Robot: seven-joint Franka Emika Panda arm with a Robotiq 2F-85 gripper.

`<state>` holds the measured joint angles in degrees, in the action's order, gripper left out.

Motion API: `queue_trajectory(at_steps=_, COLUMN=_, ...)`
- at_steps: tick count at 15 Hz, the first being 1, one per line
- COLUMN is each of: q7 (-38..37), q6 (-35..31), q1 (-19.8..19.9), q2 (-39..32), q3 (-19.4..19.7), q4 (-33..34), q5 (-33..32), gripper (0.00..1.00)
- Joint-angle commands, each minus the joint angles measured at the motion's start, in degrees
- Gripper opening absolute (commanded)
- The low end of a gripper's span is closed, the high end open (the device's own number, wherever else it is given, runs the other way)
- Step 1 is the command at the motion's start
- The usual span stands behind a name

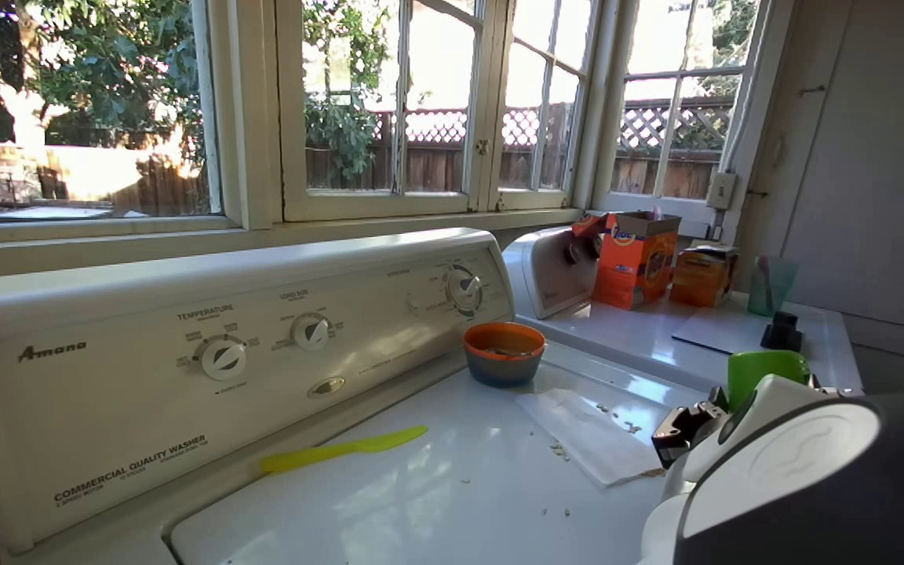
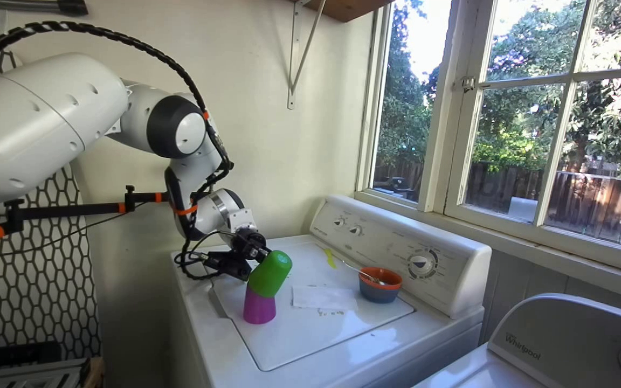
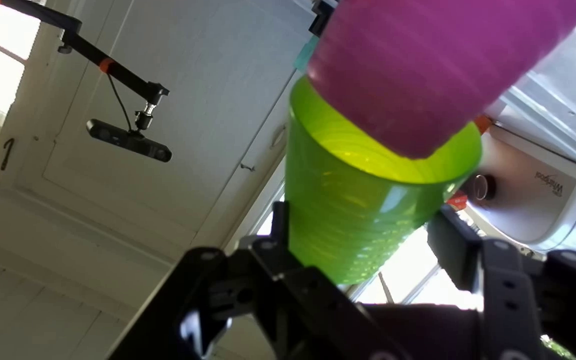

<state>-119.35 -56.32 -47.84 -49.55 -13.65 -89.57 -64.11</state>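
A green cup (image 3: 358, 210) sits between the fingers of my gripper (image 3: 363, 225), which is shut on it. The left pad lies along the cup's side, while the right pad meets it nearer the base than the rim. In an exterior view the green cup (image 2: 271, 274) hangs mouth down and tilted over a purple cup (image 2: 260, 308), which stands upside down on the washer lid (image 2: 310, 337). The narrow end of the purple cup (image 3: 433, 65) reaches into the green cup's mouth in the wrist view. The green cup (image 1: 766, 373) partly shows behind the arm.
An orange and grey bowl (image 1: 504, 365) with a spoon stands by the washer's control panel (image 1: 264, 345). Nearby lie a yellow-green knife (image 1: 342, 449), a white napkin (image 1: 589, 435) and scattered crumbs. Detergent boxes (image 1: 636, 263) and a teal cup (image 1: 774, 286) stand on the neighbouring machine.
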Motion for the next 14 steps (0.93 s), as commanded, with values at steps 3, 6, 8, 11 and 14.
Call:
queue_trajectory(at_steps=3, q7=1.04, q6=-0.88, q1=0.32, q2=-0.59, q3=-0.93, q4=0.81, q5=1.84, gripper=0.45)
queue_trajectory(at_steps=6, q7=2.11, q6=-0.16, q1=0.25, q2=-0.84, q3=-0.86, q4=1.39, q5=2.92, gripper=0.45)
queue_trajectory(at_steps=8, q7=2.76, q6=0.66, q1=0.06, q2=-1.38, q3=-0.5, q4=2.08, q5=3.55, gripper=0.45)
queue_trajectory(at_steps=11, q7=2.76, q6=1.67, q1=-0.17, q2=-1.89, q3=0.11, q4=2.83, q5=4.69, gripper=0.45)
queue_trajectory(at_steps=14, q7=2.28, q6=3.15, q1=-0.58, q2=-2.98, q3=0.99, q4=3.82, q5=5.36, gripper=0.45)
